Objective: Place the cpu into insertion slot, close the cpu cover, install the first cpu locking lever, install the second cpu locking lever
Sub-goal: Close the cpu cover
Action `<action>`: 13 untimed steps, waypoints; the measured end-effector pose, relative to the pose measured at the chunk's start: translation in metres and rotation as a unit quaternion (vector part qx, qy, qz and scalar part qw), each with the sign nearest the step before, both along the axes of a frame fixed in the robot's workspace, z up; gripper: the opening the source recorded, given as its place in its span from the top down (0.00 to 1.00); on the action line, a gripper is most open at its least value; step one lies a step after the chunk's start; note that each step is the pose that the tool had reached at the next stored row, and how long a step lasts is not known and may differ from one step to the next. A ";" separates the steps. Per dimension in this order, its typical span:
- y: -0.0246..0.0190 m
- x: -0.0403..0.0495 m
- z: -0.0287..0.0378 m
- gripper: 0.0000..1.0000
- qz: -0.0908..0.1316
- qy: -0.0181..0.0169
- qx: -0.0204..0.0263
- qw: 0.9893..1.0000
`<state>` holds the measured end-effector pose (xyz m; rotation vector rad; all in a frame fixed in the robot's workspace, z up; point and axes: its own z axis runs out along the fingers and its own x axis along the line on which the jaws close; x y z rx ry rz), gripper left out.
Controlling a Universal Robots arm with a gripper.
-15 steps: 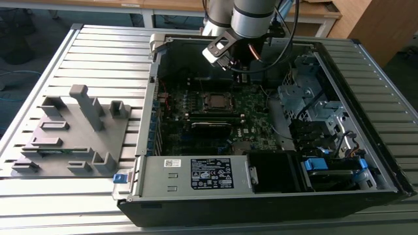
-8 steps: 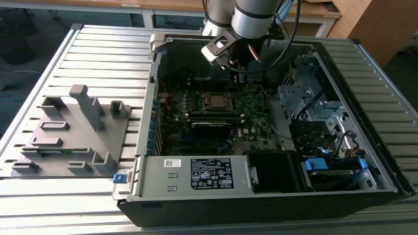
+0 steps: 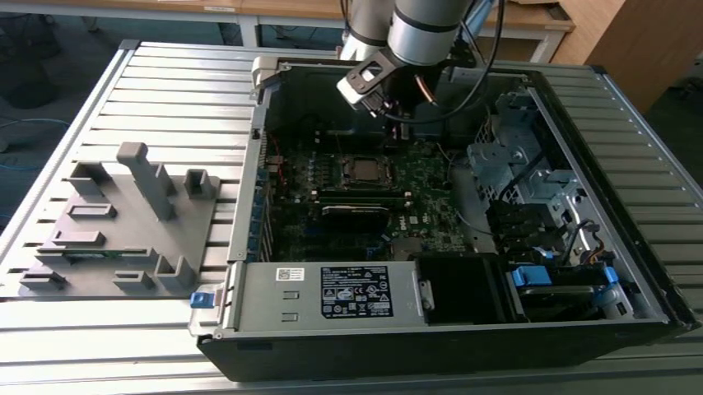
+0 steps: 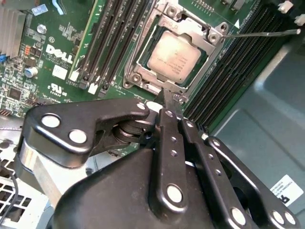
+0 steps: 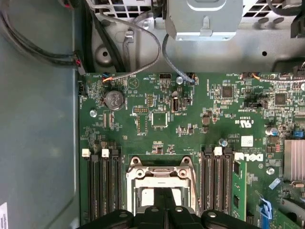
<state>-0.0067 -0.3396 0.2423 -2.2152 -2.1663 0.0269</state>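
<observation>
Because the cpu [image 4: 175, 55] lies flat inside the insertion slot [image 4: 132, 78], and the cpu cover [image 4: 188, 27] is folded down around it so that the dull metal face looks through the open middle, I judge that the first two steps are done and the work now concerns the levers. One locking lever [image 4: 262, 33], a thin wire rod, sticks out from a corner of the socket across the black memory slots [image 4: 109, 43]. It seems lifted and not hooked under its catch, which would explain why the arm is so near. In the second wrist view the gripper [image 4: 164, 101] hangs just beside the socket's edge with its two fingers pressed together and nothing visible between them. Such a narrow closed tip is, in my opinion, suited for pushing a thin rod and not for carrying a chip. Whether the tip touches the socket frame I cannot tell. In the first wrist view the gripper's black links cover the near part of the socket, so the cpu is mostly hidden there. Whether the other lever lies down along the socket I cannot tell. In the exterior view the arm stands over the far part of the computer case [image 3: 439, 346], and the socket is too small there to judge the cover
</observation>
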 end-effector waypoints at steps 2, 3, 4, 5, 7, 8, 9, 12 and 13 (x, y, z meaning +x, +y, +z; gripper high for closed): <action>0.0000 -0.0044 -0.0011 0.90 0.000 -0.002 0.000 1.000; 0.0000 -0.0069 -0.0018 0.90 0.000 -0.003 0.000 1.000; 0.0000 -0.0093 -0.0025 0.90 0.000 -0.004 0.000 1.000; 0.0000 -0.0114 -0.0035 0.90 0.000 -0.005 0.000 1.000; -0.0001 -0.0151 -0.0057 0.90 0.000 -0.007 0.000 1.000; 0.0000 -0.0167 -0.0068 0.90 0.000 -0.007 0.000 1.000; 0.0000 -0.0186 -0.0082 0.90 0.000 -0.008 0.000 1.000; -0.0001 -0.0208 -0.0094 0.90 0.000 -0.009 0.000 1.000; -0.0001 -0.0208 -0.0093 0.90 0.000 -0.009 0.000 1.000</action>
